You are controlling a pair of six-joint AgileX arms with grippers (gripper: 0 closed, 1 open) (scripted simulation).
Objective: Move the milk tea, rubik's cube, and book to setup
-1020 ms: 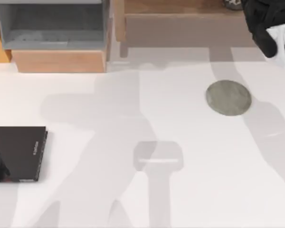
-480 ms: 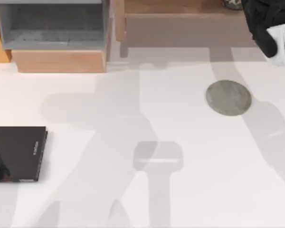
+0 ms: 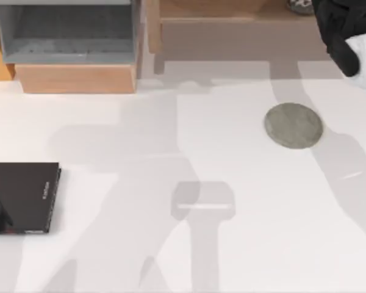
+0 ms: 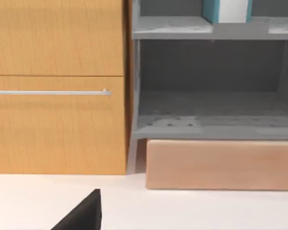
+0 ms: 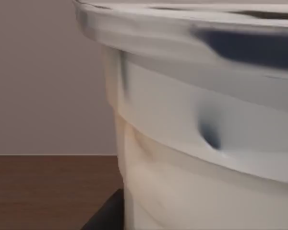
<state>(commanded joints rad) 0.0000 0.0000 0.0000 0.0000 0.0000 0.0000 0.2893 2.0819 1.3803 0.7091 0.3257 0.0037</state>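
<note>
— While my right arm sits at the upper right corner of the top view, where is the milk tea?
— Right against my right gripper [image 3: 354,52]. In the right wrist view the milk tea [image 5: 206,143] is very close up: white lid rim above, beige drink below, a dark finger [image 5: 105,215] at the cup's base, brown wood underneath. In the top view a bit of white lid [image 3: 365,55] peeks past the black arm, beside the wooden shelf [image 3: 232,30] along the upper edge.
— So are your fingers closed on it?
— I cannot tell; the finger touches or nearly touches the cup, no more than that.
— And the book?
— In the left wrist view the book [image 4: 228,10] stands upright on the upper level of the grey shelf unit [image 4: 206,127], teal covers, white pages facing me, at the upper right of that frame.
— Your left arm?
— At the left edge of the top view, over the black flat book [image 3: 25,196]; whether its fingers are open, I cannot tell.
— Anything else on the table [image 3: 201,256]?
— A grey round disc [image 3: 293,125], right of centre, well apart from the black book.
</note>
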